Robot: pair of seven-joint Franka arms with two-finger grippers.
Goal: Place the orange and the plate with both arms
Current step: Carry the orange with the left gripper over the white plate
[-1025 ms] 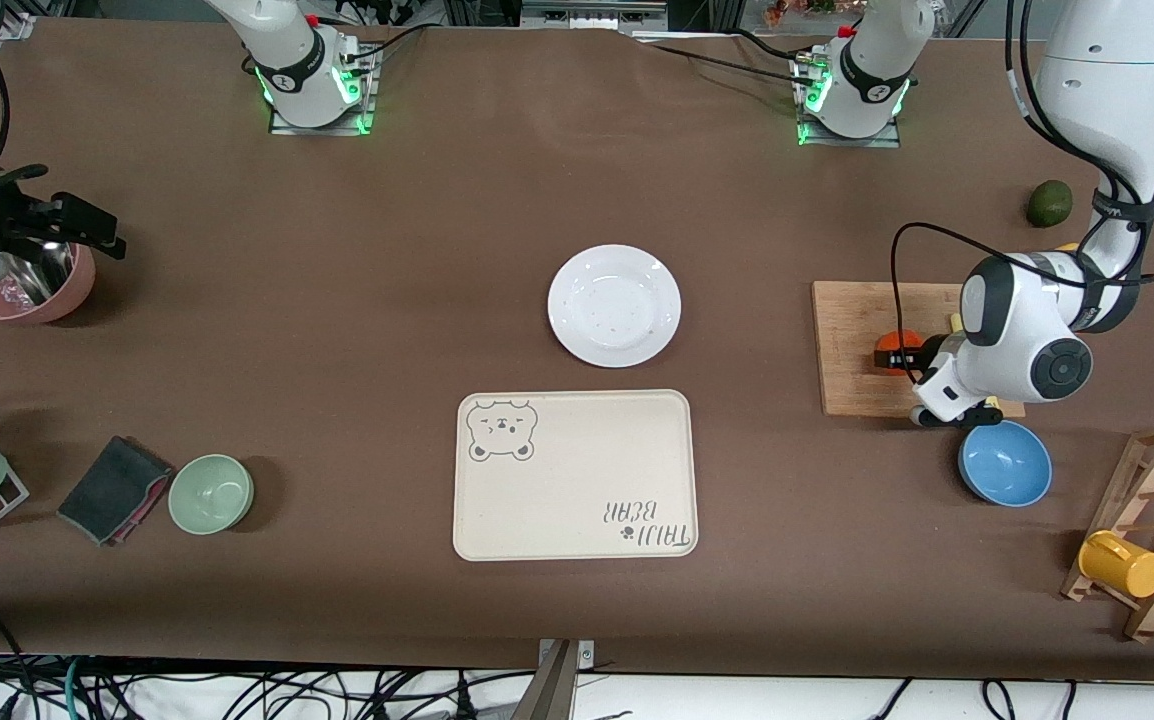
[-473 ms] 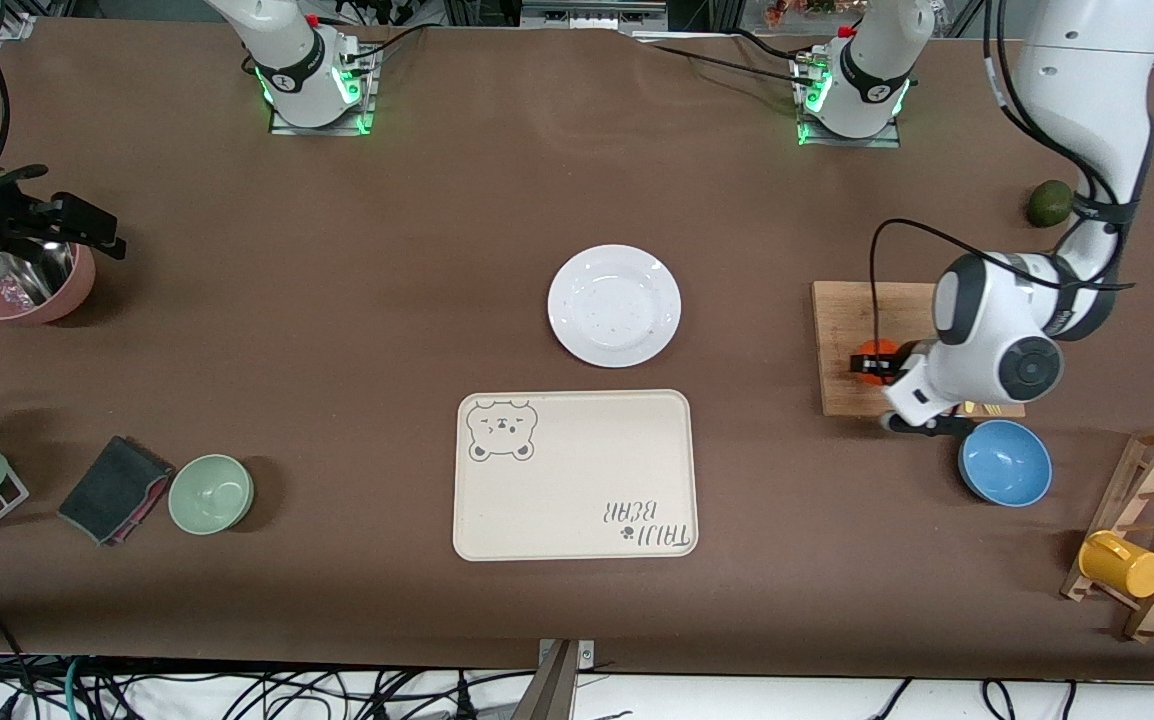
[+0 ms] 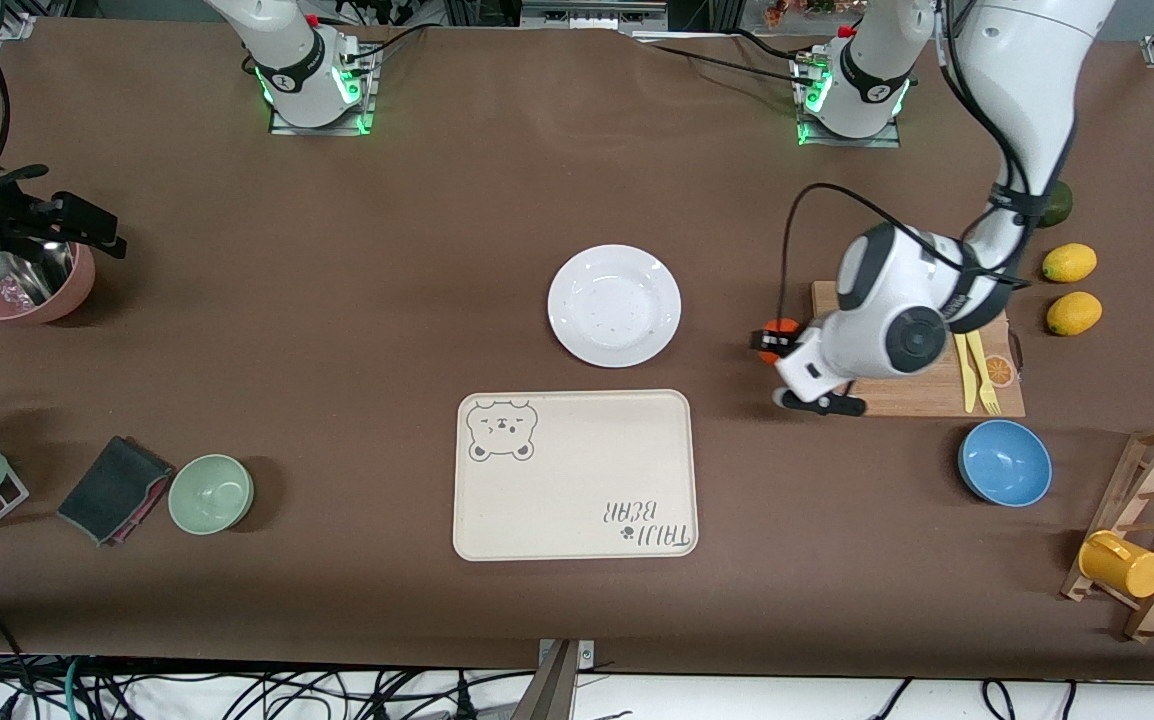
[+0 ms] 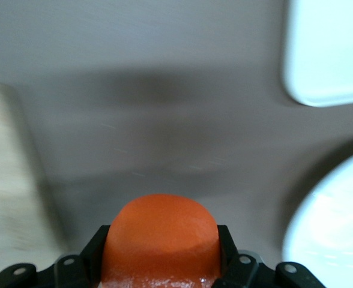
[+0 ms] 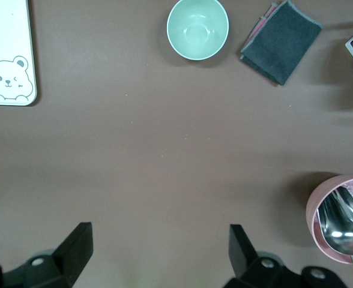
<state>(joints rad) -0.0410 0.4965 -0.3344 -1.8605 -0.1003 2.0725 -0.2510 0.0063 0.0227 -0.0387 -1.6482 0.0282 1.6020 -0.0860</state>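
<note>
My left gripper (image 3: 772,342) is shut on the small orange (image 3: 780,328), holding it over the bare table between the wooden cutting board (image 3: 922,395) and the white plate (image 3: 614,305). In the left wrist view the orange (image 4: 160,231) fills the gap between the black fingers (image 4: 229,243), with the plate (image 4: 335,234) and a corner of the cream tray (image 4: 329,48) ahead of it. The plate lies empty, just farther from the front camera than the bear-print tray (image 3: 574,475). My right gripper (image 5: 161,240) waits open above the table beside a pink bowl (image 5: 338,210).
Yellow cutlery (image 3: 977,365) lies on the cutting board. Two lemons (image 3: 1069,262) and a dark green fruit (image 3: 1059,205) sit near the left arm's end. A blue bowl (image 3: 1005,462), a rack with a yellow mug (image 3: 1122,565), a green bowl (image 3: 211,493) and a dark cloth (image 3: 115,488) stand nearer the front camera.
My left gripper has carried the orange off the cutting board toward the plate, and the lemons have come into view. The right arm has not moved.
</note>
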